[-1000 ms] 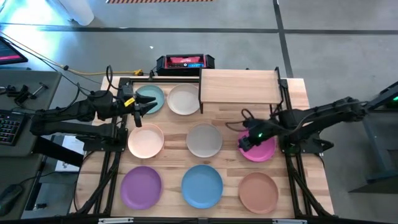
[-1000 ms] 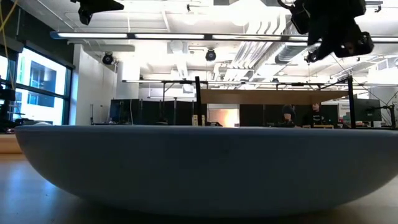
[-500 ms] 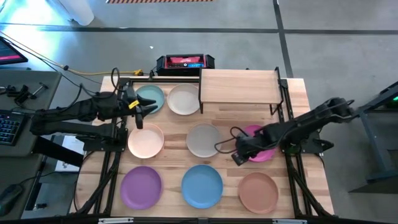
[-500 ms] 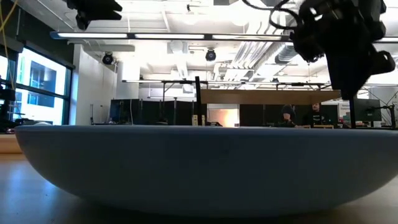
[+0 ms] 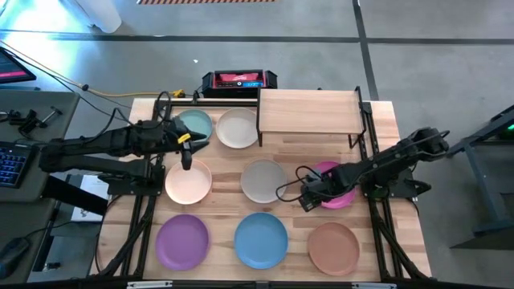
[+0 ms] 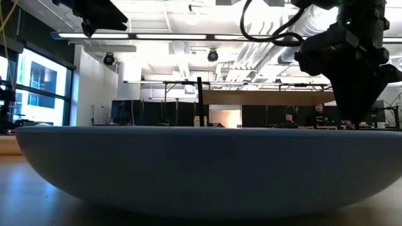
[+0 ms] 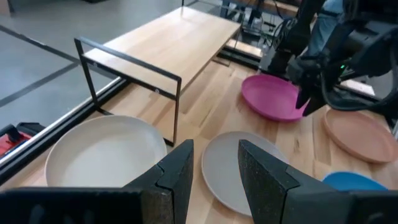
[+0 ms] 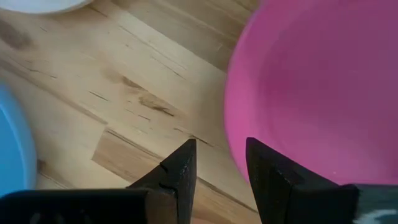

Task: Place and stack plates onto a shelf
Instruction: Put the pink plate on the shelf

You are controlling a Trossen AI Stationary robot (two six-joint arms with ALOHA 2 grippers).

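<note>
Your right fingers (image 8: 216,177) stand a little apart and hold nothing; the rim of the magenta plate (image 8: 323,87) lies just in front of them, not yet between them. Half a second ago this gripper was a bit further from the plate's edge; now it has come down low at the rim, so the grasp looks ready to begin. The plate still rests on the tabletop (image 5: 299,152), near the shelf (image 5: 307,111), which carries nothing yet. Your left fingers (image 7: 214,171) are also apart and empty, and they have moved slightly from above the teal plate (image 5: 195,124) toward the peach plate (image 5: 189,181).
</note>
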